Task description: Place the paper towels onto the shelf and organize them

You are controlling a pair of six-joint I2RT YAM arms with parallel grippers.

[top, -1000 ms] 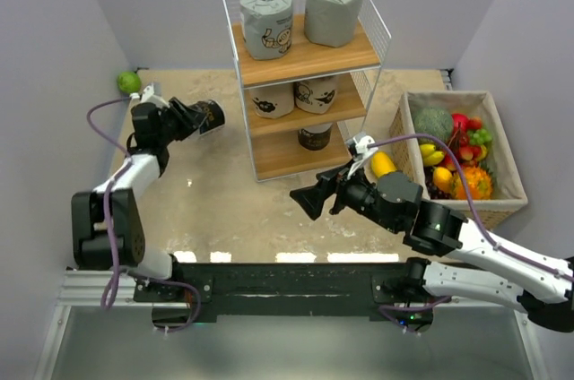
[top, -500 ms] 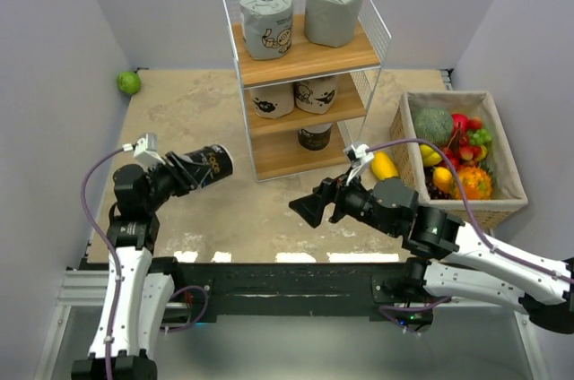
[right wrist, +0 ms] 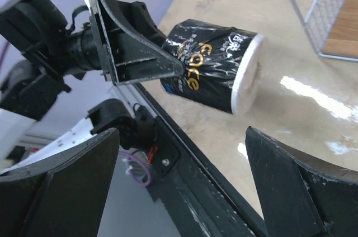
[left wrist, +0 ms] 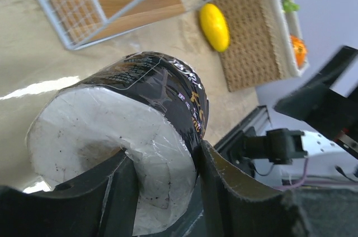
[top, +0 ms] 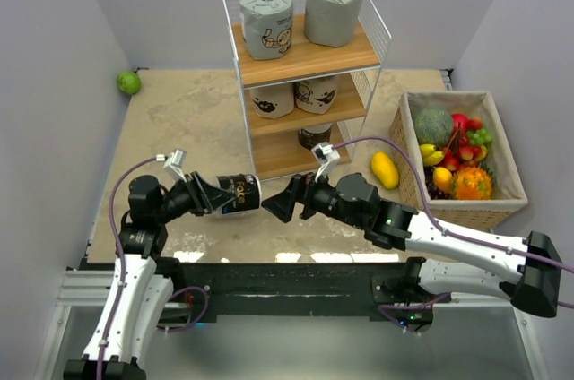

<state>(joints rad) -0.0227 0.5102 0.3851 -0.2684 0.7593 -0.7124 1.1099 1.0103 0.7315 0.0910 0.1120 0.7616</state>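
Observation:
My left gripper (top: 218, 194) is shut on a black paper towel roll with gold print (top: 240, 194), holding it on its side above the table near the front centre. One finger sits inside the roll's white end (left wrist: 112, 136) and the other (left wrist: 235, 192) presses on the black wrap. Just right of the roll, my right gripper (top: 278, 206) faces it with its jaws wide open and nothing between them (right wrist: 184, 189); the roll (right wrist: 212, 69) lies just ahead of them. The shelf (top: 305, 59) stands behind, with two rolls (top: 266, 17) on top, two printed beige ones (top: 273, 99) in the middle and a black one (top: 314, 136) at the bottom.
A woven basket (top: 504, 202) of fruit stands at the right. A yellow mango (top: 384, 165) lies on the table between the basket and the shelf. A green fruit (top: 129, 82) sits in the far left corner. Walls close in on both sides.
The left arm has carried the black roll from the back left to the front centre. The right gripper has moved left to meet it and stayed open.

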